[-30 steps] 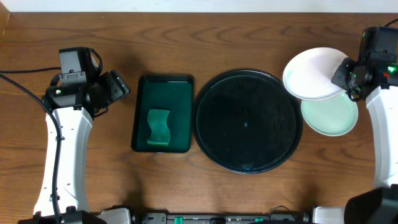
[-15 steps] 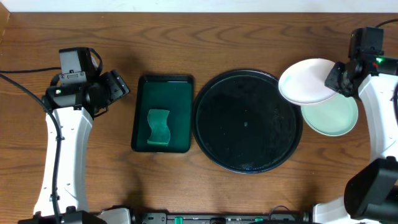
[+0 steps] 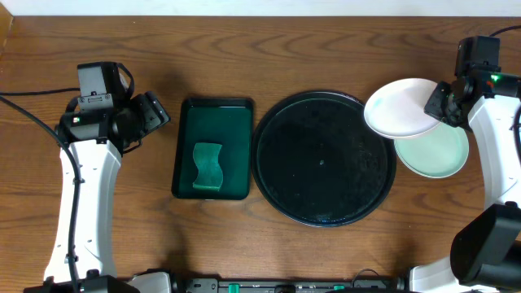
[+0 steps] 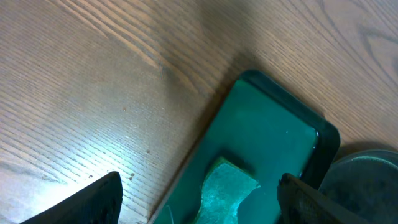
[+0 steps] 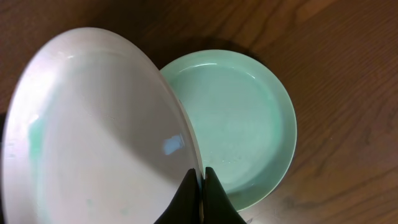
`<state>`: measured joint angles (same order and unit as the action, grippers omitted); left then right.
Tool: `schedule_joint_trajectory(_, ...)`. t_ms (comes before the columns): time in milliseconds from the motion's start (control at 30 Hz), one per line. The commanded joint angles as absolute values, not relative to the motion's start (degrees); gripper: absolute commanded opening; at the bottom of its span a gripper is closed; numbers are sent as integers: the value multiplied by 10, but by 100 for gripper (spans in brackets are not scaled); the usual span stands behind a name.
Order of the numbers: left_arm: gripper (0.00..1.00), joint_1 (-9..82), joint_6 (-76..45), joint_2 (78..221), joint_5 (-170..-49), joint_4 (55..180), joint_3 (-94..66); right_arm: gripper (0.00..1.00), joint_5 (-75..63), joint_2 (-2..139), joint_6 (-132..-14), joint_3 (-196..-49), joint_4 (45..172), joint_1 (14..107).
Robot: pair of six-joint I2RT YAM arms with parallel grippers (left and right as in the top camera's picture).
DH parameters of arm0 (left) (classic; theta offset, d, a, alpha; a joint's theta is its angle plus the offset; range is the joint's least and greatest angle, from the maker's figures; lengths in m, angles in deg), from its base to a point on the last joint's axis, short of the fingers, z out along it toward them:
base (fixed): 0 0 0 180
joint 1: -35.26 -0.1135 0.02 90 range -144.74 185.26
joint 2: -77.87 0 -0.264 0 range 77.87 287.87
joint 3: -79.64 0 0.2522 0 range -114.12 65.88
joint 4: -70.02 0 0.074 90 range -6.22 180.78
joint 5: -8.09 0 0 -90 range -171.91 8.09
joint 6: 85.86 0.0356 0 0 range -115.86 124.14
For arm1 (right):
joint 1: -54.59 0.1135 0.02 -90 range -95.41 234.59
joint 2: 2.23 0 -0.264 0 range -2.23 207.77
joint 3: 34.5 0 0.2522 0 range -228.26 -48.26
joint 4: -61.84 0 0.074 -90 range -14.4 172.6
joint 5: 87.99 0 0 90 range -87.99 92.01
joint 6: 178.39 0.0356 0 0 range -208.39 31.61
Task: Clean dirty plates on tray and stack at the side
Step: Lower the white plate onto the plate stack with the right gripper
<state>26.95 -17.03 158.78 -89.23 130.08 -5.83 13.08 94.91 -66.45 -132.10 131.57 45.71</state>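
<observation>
The black tray (image 3: 323, 191) lies bare in the middle of the wooden surface (image 3: 326, 49), with nothing on it. Just left of the black tray, almost touching its rim, sits a green tray (image 3: 181, 155). A wavy green sponge (image 3: 207, 168) lies in the nearer half of it.

Just right of the black tray, a mint plate (image 3: 440, 155) rests flat on the surface, beside the tray's rim.

Farther back, a white plate (image 5: 93, 137) is held off the surface and tilted. It overlaps the black tray's far right rim on one side and the far edge of the mint plate on the other. The right pincer (image 5: 200, 186) is clamped on its rim, fingers pressed together with the plate edge between them. A faint green smear (image 5: 35, 134) marks the plate's inner face near its left edge.

Well left of the black tray, beyond the green tray's far left corner, the left pincer (image 3: 155, 114) hangs with its fingers wide apart, gripping nothing.
</observation>
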Motion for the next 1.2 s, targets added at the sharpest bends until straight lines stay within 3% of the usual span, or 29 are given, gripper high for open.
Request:
schedule_joint_trajectory(0,80,268,-171,1591,-887,1303,-58,1,131,952,-657,-1324,1316,455)
schedule_joint_trajectory(300,80,268,-171,1591,-887,1303,-58,1,223,952,-618,-1322,1318,439)
schedule_joint_trajectory(667,80,268,-171,1591,-887,1303,-58,2,208,952,-536,-1213,1247,341)
schedule_joint_trajectory(1167,80,268,-171,1591,-887,1302,-58,1,150,952,-537,-1122,1196,333)
